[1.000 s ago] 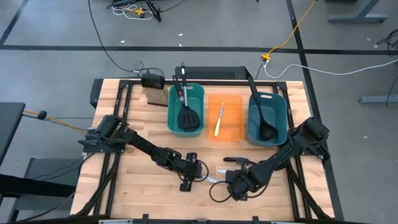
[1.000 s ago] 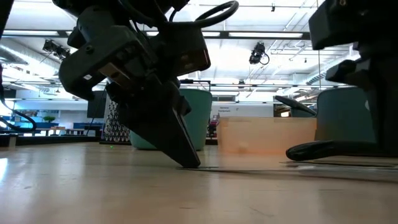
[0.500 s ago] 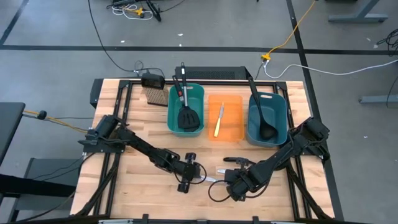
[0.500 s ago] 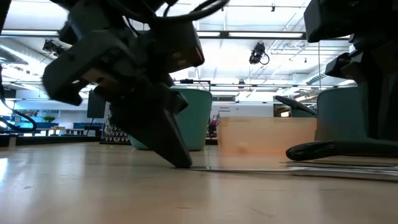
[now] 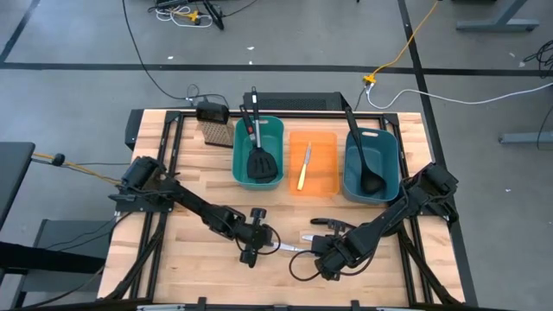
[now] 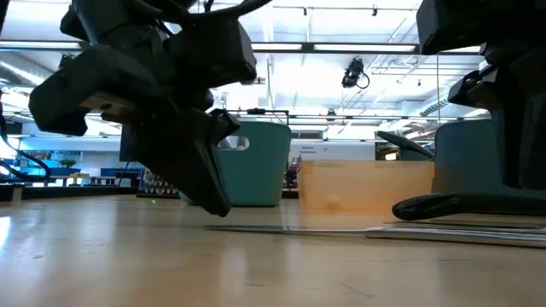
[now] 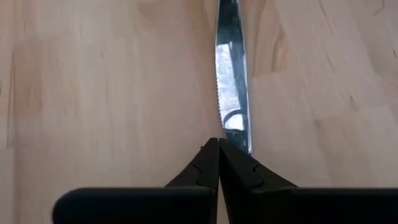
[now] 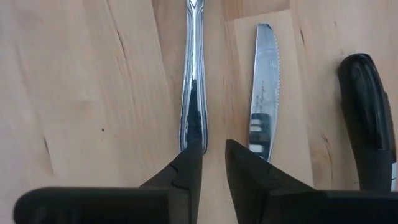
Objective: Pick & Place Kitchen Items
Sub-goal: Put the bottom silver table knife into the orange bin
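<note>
A slim silver table knife (image 5: 289, 248) lies flat on the table between my two grippers, also seen in the low view (image 6: 256, 228). Its blade (image 7: 231, 74) points at my left gripper and its handle (image 8: 193, 81) at my right. My left gripper (image 5: 268, 246) is shut, its tips (image 7: 219, 144) at the blade's tip. My right gripper (image 5: 311, 250) is open by a narrow gap (image 8: 213, 152) at the handle's end. A second silver knife (image 8: 264, 93) and a black handle (image 8: 367, 118) lie beside it. My left gripper's shut fingertips (image 7: 211, 155) stand low over the table at the blade's tip end (image 7: 239, 140), beside its serrated edge, and point along the knife. I cannot tell whether they touch it. My right gripper's one fingertip (image 8: 189, 162) stands at the handle's free end (image 8: 191, 140). I cannot tell whether it touches.
Three bins stand at the far side. A teal bin (image 5: 238, 155) holds a black slotted spatula (image 5: 262, 162), an orange bin (image 5: 321, 173) a yellow-handled knife (image 5: 303, 168), and a blue-teal bin (image 5: 389, 164) a black ladle (image 5: 370, 177). A black-topped metal box grater stands far left.
My left gripper has gone toward the table's left edge, still shut, and more of the knife's blade now shows beyond its fingers. My right gripper has kept still.
</note>
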You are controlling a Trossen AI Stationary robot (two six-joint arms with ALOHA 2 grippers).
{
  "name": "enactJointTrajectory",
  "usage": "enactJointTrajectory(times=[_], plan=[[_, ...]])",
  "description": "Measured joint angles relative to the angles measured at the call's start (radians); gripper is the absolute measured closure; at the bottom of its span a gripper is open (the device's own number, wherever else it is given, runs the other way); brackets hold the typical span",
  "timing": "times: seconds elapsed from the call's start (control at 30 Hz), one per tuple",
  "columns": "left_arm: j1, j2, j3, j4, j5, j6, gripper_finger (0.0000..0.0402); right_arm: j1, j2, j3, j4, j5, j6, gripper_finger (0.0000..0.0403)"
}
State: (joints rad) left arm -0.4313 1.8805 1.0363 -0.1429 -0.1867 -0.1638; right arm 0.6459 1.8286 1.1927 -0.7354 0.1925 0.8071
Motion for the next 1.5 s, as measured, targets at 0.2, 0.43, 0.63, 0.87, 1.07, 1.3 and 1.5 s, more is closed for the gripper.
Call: enactJointTrajectory(times=[0.2, 0.43, 0.63, 0.87, 1.07, 1.3, 1.5], plan=[[-0.012, -0.001, 0.001, 0.002, 0.007, -0.024, 0.0391, 0.000, 0.000, 0.000, 0.003, 0.001, 0.000, 0.0321], [-0.046, -0.002, 0.002, 0.012, -0.019, -0.025, 0.0396, 0.000, -0.001, 0.001, 0.002, 0.017, -0.003, 0.0321], [-0.050, 0.008, 0.003, 0.036, -0.068, 0.013, 0.0399, 0.000, -0.001, 0.001, 0.003, 0.037, -0.003, 0.0321], [-0.036, 0.059, 0.008, 0.056, -0.053, -0.012, 0.0400, -0.001, -0.001, 0.001, 0.010, 0.036, -0.004, 0.0321], [-0.034, 0.090, 0.010, 0.058, -0.045, -0.070, 0.0400, -0.001, -0.001, 0.001, 0.010, 0.006, -0.007, 0.0321], [-0.013, 0.129, 0.016, 0.069, 0.015, -0.167, 0.0401, 0.007, -0.001, 0.001, 0.012, -0.082, -0.004, 0.0314], [-0.015, 0.136, 0.016, 0.091, 0.027, -0.167, 0.0401, 0.016, -0.001, 0.001, 0.043, -0.106, 0.030, 0.0251]])
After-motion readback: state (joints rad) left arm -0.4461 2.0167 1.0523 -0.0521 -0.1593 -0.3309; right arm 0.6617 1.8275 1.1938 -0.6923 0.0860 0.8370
